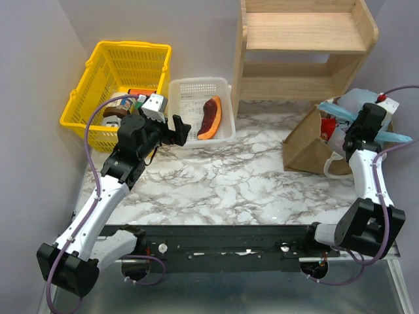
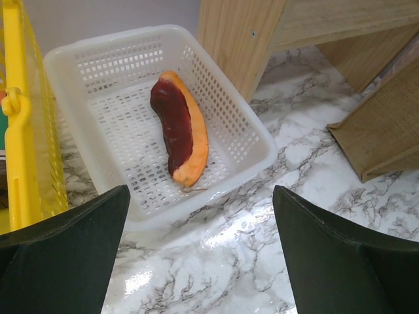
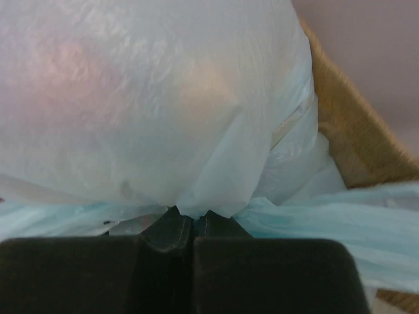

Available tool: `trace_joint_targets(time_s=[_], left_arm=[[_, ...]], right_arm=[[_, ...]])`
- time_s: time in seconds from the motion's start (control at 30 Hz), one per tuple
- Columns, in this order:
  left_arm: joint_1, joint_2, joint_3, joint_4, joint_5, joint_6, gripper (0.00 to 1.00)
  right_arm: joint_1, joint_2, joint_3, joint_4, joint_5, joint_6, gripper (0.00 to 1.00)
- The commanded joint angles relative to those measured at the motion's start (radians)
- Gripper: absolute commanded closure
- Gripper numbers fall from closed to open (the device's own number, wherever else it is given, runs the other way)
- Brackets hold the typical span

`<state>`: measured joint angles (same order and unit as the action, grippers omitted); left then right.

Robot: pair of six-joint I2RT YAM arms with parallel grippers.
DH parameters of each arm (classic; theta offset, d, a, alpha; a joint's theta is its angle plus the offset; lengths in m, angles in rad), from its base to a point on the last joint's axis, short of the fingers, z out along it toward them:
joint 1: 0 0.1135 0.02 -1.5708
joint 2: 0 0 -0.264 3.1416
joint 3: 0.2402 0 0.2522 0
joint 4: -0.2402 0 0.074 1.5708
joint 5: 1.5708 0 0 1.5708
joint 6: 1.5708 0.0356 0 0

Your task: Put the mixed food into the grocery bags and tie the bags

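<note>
Right gripper (image 3: 192,226) clenched on light-blue bag (image 3: 163,98) film at tan bag (image 3: 347,131). Left gripper (image 2: 200,255) released, empty. Pull steadily; avoid tearing film.

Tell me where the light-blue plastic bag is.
Top view, far right: the light-blue bag sits in the mouth of the tan-brown bag, its film pinched by the right end effector.

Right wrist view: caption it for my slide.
Right gripper pinched shut on the light-blue plastic bag, tan bag behind.
</note>
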<state>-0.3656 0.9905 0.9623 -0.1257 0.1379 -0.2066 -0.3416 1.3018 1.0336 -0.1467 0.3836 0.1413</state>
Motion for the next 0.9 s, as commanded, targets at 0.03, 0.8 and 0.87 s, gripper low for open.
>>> trace_joint_targets(time_s=[0.03, 0.8, 0.87], left_arm=[[0.007, 0.011, -0.008, 0.023, 0.005, -0.001, 0.01], [0.005, 0.010, -0.008, 0.023, 0.025, -0.011, 0.01], [0.005, 0.007, -0.010, 0.020, 0.020, -0.004, 0.01]], right_arm=[[-0.011, 0.010, -0.141, -0.048, -0.038, 0.141, 0.99], [-0.034, 0.075, -0.063, -0.185, -0.341, 0.141, 0.29], [-0.033, 0.041, -0.053, -0.183, -0.377, 0.118, 0.25]])
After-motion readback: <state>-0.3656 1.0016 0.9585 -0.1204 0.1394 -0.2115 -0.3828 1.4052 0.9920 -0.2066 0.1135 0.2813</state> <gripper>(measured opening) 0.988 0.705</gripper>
